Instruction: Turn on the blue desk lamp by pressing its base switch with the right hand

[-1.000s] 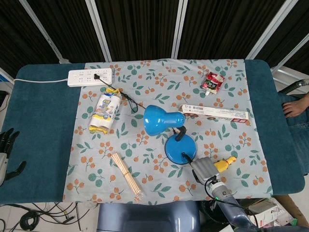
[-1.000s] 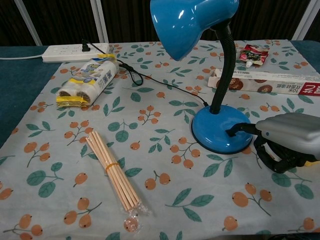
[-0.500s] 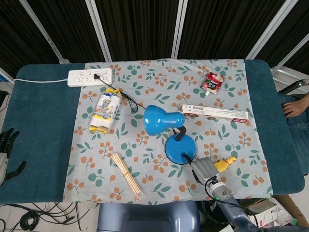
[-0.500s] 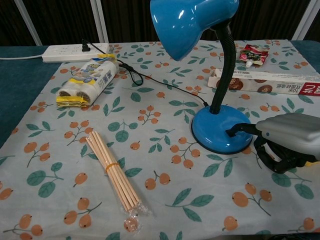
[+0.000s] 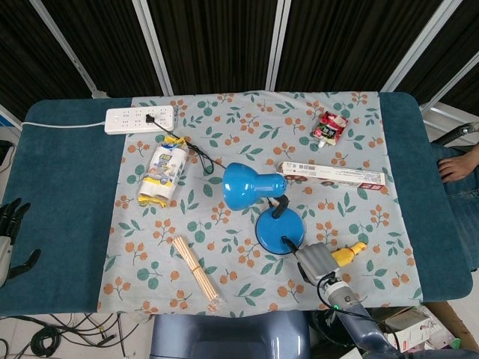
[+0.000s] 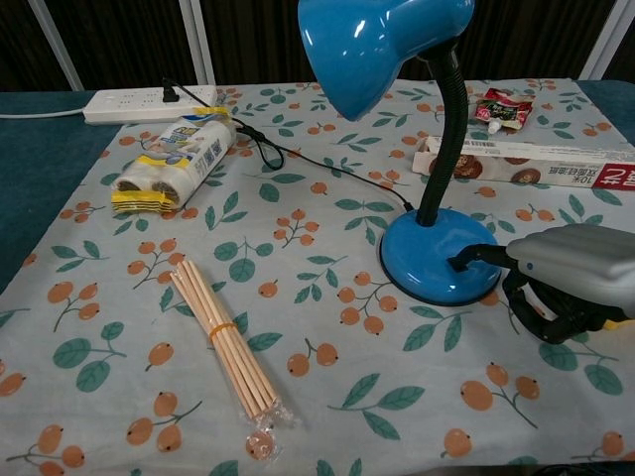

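The blue desk lamp [image 5: 254, 187] stands mid-table on its round base [image 6: 422, 258], its shade [image 6: 377, 45] tilted toward the left. No light shows from the shade. My right hand [image 6: 571, 278] lies just right of the base, one dark finger [image 6: 474, 256] stretched out onto the base's near right part, the other fingers curled under. In the head view the right hand [image 5: 316, 262] sits below the base [image 5: 277, 230]. My left hand [image 5: 10, 235] hangs at the table's far left edge, fingers apart, holding nothing.
A white power strip [image 5: 140, 118] lies at the back left with the lamp's black cord [image 6: 317, 164] plugged in. A pack of white rolls, a bundle of wooden sticks [image 6: 226, 342], a long box [image 5: 334, 176], a red pouch [image 5: 330, 126] and a yellow item [image 5: 349, 253] lie around.
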You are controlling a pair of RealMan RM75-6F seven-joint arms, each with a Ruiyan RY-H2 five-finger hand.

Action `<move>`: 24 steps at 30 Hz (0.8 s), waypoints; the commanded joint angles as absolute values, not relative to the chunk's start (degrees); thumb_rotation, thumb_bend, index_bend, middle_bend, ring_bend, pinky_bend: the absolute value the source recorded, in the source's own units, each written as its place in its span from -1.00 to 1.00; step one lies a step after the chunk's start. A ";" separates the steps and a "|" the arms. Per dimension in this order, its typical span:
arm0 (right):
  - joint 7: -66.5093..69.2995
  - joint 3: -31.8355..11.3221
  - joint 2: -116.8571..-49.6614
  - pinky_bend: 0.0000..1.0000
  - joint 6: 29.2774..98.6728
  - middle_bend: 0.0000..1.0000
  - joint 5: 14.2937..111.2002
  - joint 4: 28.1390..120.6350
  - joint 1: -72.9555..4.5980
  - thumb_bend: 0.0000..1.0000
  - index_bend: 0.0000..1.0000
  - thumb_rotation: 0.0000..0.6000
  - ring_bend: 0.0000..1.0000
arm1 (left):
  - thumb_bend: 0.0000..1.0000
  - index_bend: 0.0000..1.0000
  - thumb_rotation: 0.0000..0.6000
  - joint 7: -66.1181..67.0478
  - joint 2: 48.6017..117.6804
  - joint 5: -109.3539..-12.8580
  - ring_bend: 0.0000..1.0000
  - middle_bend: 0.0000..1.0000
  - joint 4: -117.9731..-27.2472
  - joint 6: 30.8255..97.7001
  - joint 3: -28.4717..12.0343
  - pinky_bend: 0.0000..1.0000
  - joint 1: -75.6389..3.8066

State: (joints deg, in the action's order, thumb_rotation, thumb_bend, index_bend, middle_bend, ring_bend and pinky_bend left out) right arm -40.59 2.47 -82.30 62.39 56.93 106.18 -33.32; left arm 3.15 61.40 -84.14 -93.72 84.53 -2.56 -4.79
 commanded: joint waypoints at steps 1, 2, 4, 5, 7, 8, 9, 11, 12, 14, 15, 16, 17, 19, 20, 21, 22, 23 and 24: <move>-40.60 2.52 -82.28 0.12 62.39 0.23 56.90 106.19 -33.32 0.29 -0.74 1.00 0.36 | -0.41 -1.00 1.00 3.13 61.40 -84.13 -0.97 -1.00 -93.70 84.51 -2.56 -1.00 -4.80; -40.59 2.53 -82.28 0.12 62.39 0.23 56.88 106.21 -33.31 0.29 -0.74 1.00 0.36 | -0.41 -1.00 1.00 3.13 61.40 -84.14 -0.97 -1.00 -93.69 84.51 -2.56 -1.00 -4.80; -40.60 2.60 -82.26 0.12 62.35 0.23 56.86 106.21 -33.31 0.29 -0.74 1.00 0.36 | -0.41 -1.00 1.00 3.15 61.41 -84.18 -0.97 -1.00 -93.68 84.52 -2.55 -1.00 -4.80; -40.57 2.62 -82.26 0.12 62.33 0.23 56.84 106.20 -33.30 0.29 -0.74 1.00 0.36 | -0.41 -1.00 1.00 3.15 61.41 -84.18 -0.97 -1.00 -93.68 84.52 -2.54 -1.00 -4.80; -40.35 2.68 -82.25 0.12 62.15 0.23 56.81 106.20 -33.29 0.29 -0.74 1.00 0.36 | -0.41 -1.00 1.00 3.14 61.40 -84.16 -0.97 -1.00 -93.69 84.54 -2.55 -1.00 -4.79; -40.33 2.71 -82.24 0.12 62.13 0.23 56.84 106.20 -33.28 0.29 -0.74 1.00 0.36 | -0.41 -1.00 1.00 3.15 61.40 -84.17 -0.97 -1.00 -93.69 84.55 -2.55 -1.00 -4.79; -40.31 2.76 -82.22 0.12 62.15 0.23 56.94 106.20 -33.26 0.29 -0.74 1.00 0.36 | -0.41 -1.00 1.00 3.15 61.40 -84.17 -0.97 -1.00 -93.69 84.57 -2.56 -1.00 -4.78; -40.25 2.89 -82.19 0.12 62.21 0.23 57.09 106.27 -33.19 0.29 -0.74 1.00 0.36 | -0.41 -1.00 1.00 3.16 61.41 -84.17 -0.97 -1.00 -93.68 84.56 -2.54 -1.00 -4.77; -40.23 2.97 -82.17 0.12 62.27 0.23 57.23 106.37 -33.13 0.29 -0.74 1.00 0.36 | -0.41 -1.00 1.00 3.16 61.41 -84.16 -0.97 -1.00 -93.68 84.55 -2.54 -1.00 -4.78; -40.27 3.14 -82.13 0.12 62.38 0.23 57.51 106.52 -33.05 0.29 -0.73 1.00 0.36 | -0.41 -1.00 1.00 3.17 61.42 -84.14 -0.97 -1.00 -93.67 84.55 -2.56 -1.00 -4.78; -40.28 3.24 -82.13 0.12 62.45 0.23 57.66 106.60 -32.99 0.29 -0.73 1.00 0.36 | -0.41 -1.00 1.00 3.18 61.43 -84.14 -0.97 -1.00 -93.67 84.56 -2.56 -1.00 -4.78; -40.28 3.30 -82.14 0.12 62.45 0.23 57.72 106.62 -32.97 0.29 -0.73 1.00 0.36 | -0.41 -1.00 1.00 3.19 61.44 -84.15 -0.97 -1.00 -93.67 84.56 -2.56 -1.00 -4.79; -40.27 3.39 -82.17 0.12 62.46 0.23 57.76 106.64 -32.92 0.29 -0.73 1.00 0.36 | -0.41 -1.00 1.00 3.20 61.44 -84.16 -0.97 -1.00 -93.68 84.58 -2.56 -1.00 -4.78; -40.34 3.62 -82.20 0.12 62.28 0.23 57.69 106.57 -32.89 0.29 -0.73 1.00 0.36 | -0.41 -1.00 1.00 3.20 61.44 -84.13 -0.97 -1.00 -93.69 84.63 -2.57 -1.00 -4.75; -40.46 3.77 -82.19 0.12 62.16 0.23 57.59 106.54 -32.89 0.29 -0.73 1.00 0.36 | -0.41 -1.00 1.00 3.18 61.44 -84.12 -0.97 -1.00 -93.71 84.67 -2.59 -1.00 -4.73; -40.50 3.83 -82.20 0.12 62.13 0.23 57.55 106.52 -32.88 0.29 -0.73 1.00 0.36 | -0.41 -1.00 1.00 3.18 61.43 -84.11 -0.97 -1.00 -93.71 84.69 -2.59 -1.00 -4.72; -40.55 3.93 -82.22 0.12 62.05 0.23 57.48 106.48 -32.87 0.29 -0.73 1.00 0.36 | -0.41 -1.00 1.00 3.19 61.43 -84.10 -0.97 -1.00 -93.71 84.70 -2.60 -1.00 -4.72; -40.54 4.00 -82.23 0.12 61.98 0.23 57.40 106.46 -32.85 0.29 -0.73 1.00 0.36 | -0.41 -1.00 1.00 3.22 61.43 -84.09 -0.97 -1.00 -93.72 84.69 -2.60 -1.00 -4.72; -40.51 4.01 -82.24 0.12 61.95 0.23 57.32 106.42 -32.84 0.29 -0.73 1.00 0.36 | -0.41 -1.00 1.00 3.23 61.44 -84.07 -0.97 -1.00 -93.72 84.66 -2.59 -1.00 -4.73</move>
